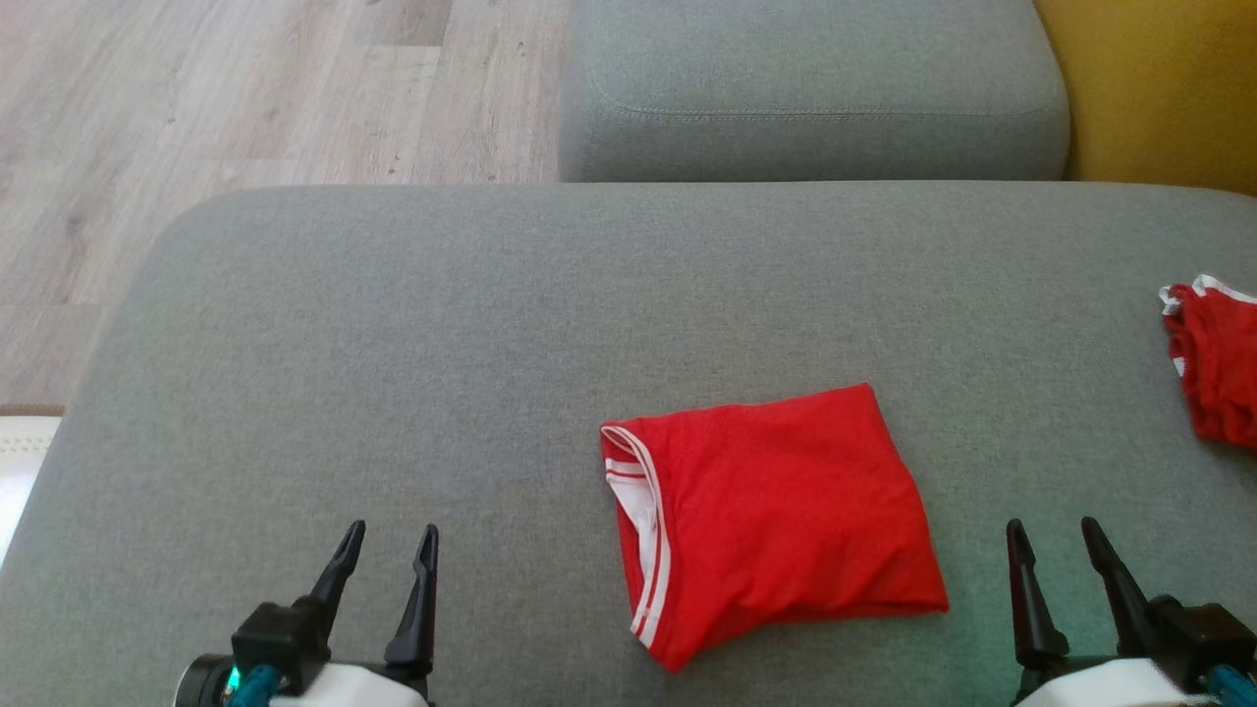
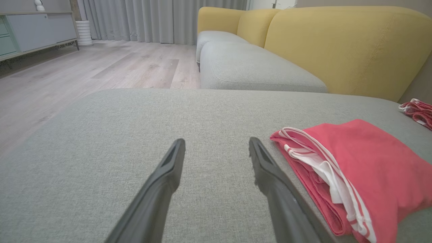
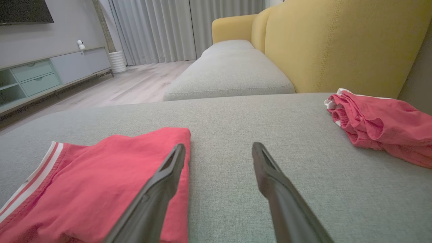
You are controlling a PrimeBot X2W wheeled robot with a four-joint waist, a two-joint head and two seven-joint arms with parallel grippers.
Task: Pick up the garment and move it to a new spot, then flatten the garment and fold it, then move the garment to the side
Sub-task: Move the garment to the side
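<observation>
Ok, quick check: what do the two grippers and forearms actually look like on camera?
The left gripper and right gripper match: two long, matte dark fingers tapering to narrow tips, each with a shallow recess near the tip. They rise from a black blocky base on a pale white forearm shell, with a teal fitting at each wrist.

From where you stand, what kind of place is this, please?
Most likely a living room in a home: a grey and yellow sofa, a low cabinet with drawers along the wall, and long grey curtains that reach the wooden floor.
</observation>
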